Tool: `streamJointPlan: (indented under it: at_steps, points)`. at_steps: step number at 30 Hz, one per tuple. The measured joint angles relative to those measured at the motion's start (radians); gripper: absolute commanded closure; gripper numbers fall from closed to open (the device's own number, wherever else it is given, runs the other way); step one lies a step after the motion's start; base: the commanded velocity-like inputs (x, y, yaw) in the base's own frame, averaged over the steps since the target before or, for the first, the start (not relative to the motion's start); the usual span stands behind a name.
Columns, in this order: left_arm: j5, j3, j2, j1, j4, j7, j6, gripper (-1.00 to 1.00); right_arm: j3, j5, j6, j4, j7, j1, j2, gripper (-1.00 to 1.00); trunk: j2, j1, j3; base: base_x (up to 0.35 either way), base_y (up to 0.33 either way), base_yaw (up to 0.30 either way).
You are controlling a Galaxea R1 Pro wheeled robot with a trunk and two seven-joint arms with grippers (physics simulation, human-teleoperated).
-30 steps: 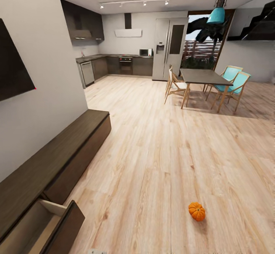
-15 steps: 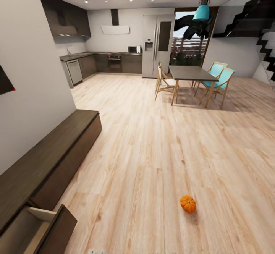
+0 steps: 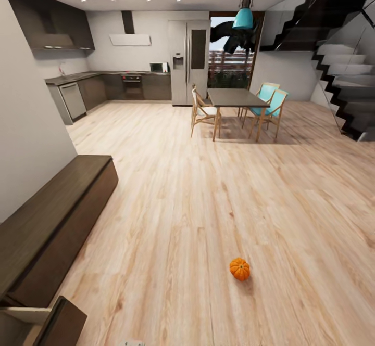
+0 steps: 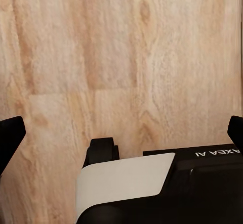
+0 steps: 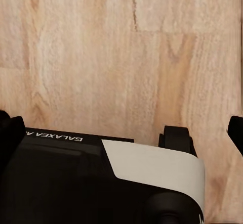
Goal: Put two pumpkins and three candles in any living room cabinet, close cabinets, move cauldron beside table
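Pumpkin (image 3: 239,269) lying alone on the wood floor (image 3: 219,190), well apart from the cabinet (image 3: 49,226), whose near drawer (image 3: 49,321) stands open. Both wrist views: left gripper (image 4: 121,133) and right gripper (image 5: 121,128) spread wide, empty, over floorboards.

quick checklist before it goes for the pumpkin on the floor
1. Pumpkin in sight: ok, it sits alone on the wood floor, ahead and a bit right of centre in the head view.
2. Path to it: ok, bare floor between the robot and the pumpkin.
3. Cabinet ready to receive: ok, a drawer stands open at its near end.
4. Left gripper free: ok, fingers spread wide, nothing between them.
5. Right gripper free: ok, also wide and holding nothing.
6. Candles, cauldron, second pumpkin located: cannot tell.
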Motion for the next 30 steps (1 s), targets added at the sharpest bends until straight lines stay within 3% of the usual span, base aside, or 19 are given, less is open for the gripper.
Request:
streamJointPlan:
  at_steps: [30]
  points:
    - [0.0, 0.0, 0.0, 0.0, 0.0, 0.0, 0.001, -1.0, 0.0, 0.0, 0.0, 0.0, 0.003, 0.0, 0.003, -1.0, 0.0, 0.0, 0.009, 0.0, 0.0, -0.278]
